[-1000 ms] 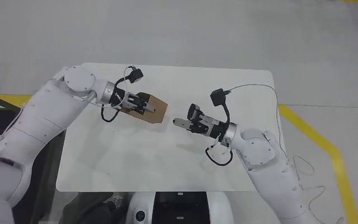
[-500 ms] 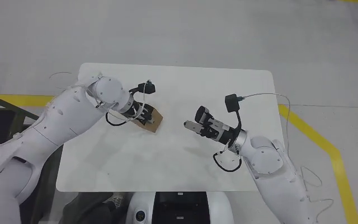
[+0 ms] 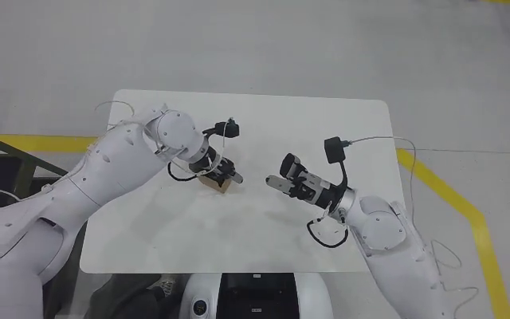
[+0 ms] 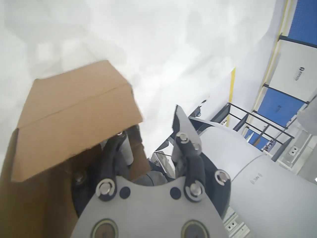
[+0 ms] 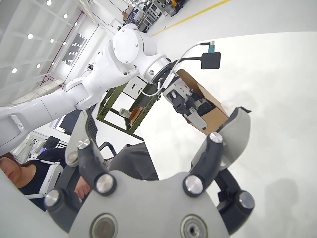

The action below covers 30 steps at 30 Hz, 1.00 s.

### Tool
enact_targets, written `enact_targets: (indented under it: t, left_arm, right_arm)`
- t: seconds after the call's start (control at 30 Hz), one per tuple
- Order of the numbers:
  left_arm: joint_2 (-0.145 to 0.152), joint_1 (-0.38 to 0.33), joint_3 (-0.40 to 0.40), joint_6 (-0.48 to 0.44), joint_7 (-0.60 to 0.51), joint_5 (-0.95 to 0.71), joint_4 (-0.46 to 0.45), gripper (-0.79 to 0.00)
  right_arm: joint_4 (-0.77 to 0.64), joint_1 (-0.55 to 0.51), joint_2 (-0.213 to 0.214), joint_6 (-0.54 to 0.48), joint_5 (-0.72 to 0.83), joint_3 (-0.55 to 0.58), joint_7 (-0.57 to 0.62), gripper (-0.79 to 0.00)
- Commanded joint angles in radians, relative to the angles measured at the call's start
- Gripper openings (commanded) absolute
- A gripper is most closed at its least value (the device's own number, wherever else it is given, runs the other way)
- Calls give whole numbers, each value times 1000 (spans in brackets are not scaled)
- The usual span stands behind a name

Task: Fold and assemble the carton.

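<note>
The carton (image 4: 74,110) is plain brown cardboard, unprinted; the surface (image 3: 263,231) is plain white; the floor (image 3: 319,48) is pale grey, crossed at the right by a yellow stripe (image 3: 446,189); both arms' jaws are silver-grey on black links.

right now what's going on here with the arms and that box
The left gripper is at a small brown cardboard carton near the middle of the white table. One of its fingers is tucked inside the carton's open end, the other is outside, and they are spread apart. The right gripper is open and empty, facing the carton across a gap.
</note>
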Motion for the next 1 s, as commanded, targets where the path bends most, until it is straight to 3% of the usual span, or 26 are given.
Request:
enact_targets:
  t: [0.0,0.5,0.7,0.8,0.9,0.97]
  left_arm:
    - [1,6,-22,-23,4,-46,6,0]
    - [65,103,-293,-213,-10,-411,-44,0]
    - [84,135,-404,-298,31,-496,3,0]
    - [90,145,-458,-396,110,-481,45,0]
    - [97,175,-522,-608,224,-423,86,0]
    - [103,194,-556,-699,276,-372,119,0]
  right_arm:
    - [-1,-1,2,-2,1,0,2,0]
    - [-44,-19,14,-31,7,1,1,0]
    - [-63,-22,16,-25,-16,-20,-4,0]
    - [-55,-7,14,-16,-23,-42,-2,0]
    - [-44,14,12,-6,-30,-69,-1,0]
    - [-32,31,10,3,-36,-88,0,0]
